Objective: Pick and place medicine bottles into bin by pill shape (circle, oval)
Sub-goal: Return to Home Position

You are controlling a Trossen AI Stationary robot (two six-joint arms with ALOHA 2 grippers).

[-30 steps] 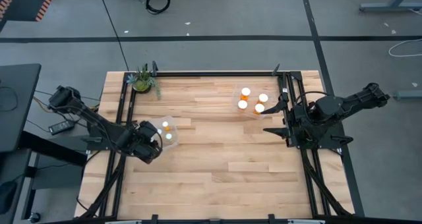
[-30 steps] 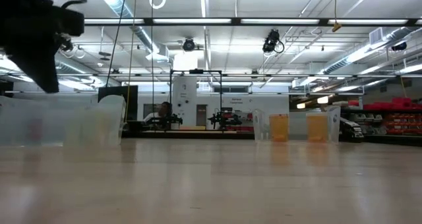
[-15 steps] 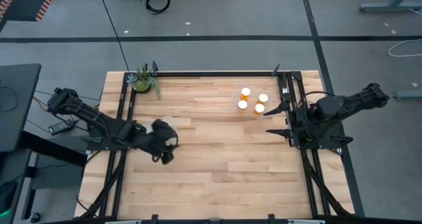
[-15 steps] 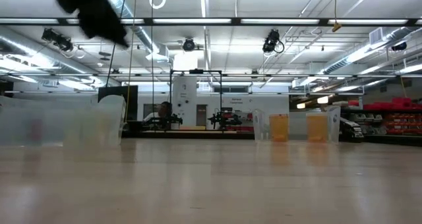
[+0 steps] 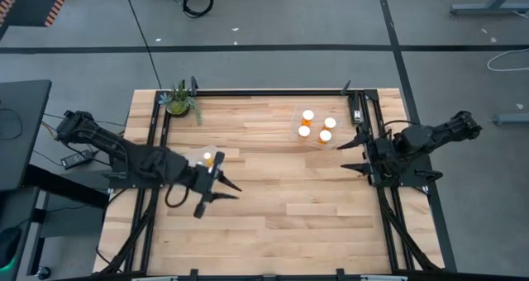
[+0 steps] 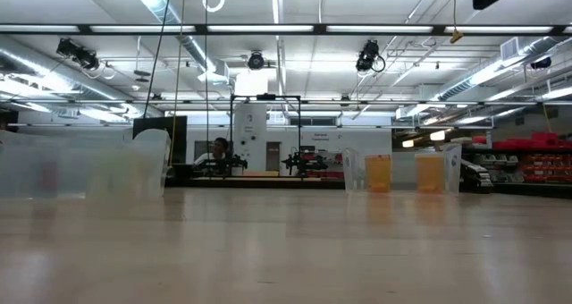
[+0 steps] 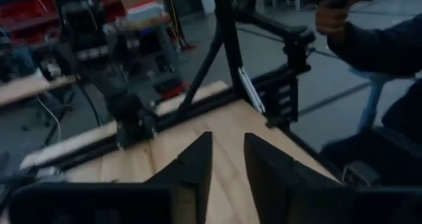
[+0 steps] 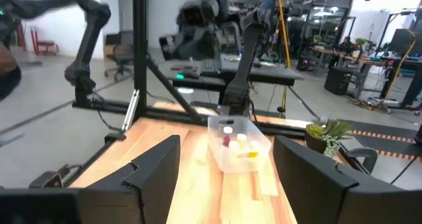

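Left claw nearly closed above bench left of centre, right claw spread wide at right edge, four medicine bottles in far-right clear bin, apparently three more in left bin.

You have four medicine bottles standing upright in the clear right bin, near the table's far right edge. From above each shows a round white cap, and the low view shows orange bodies. In the clear left bin, a white-capped bottle sits beside an orange one. The right wrist view shows white, reddish and yellow ones there.
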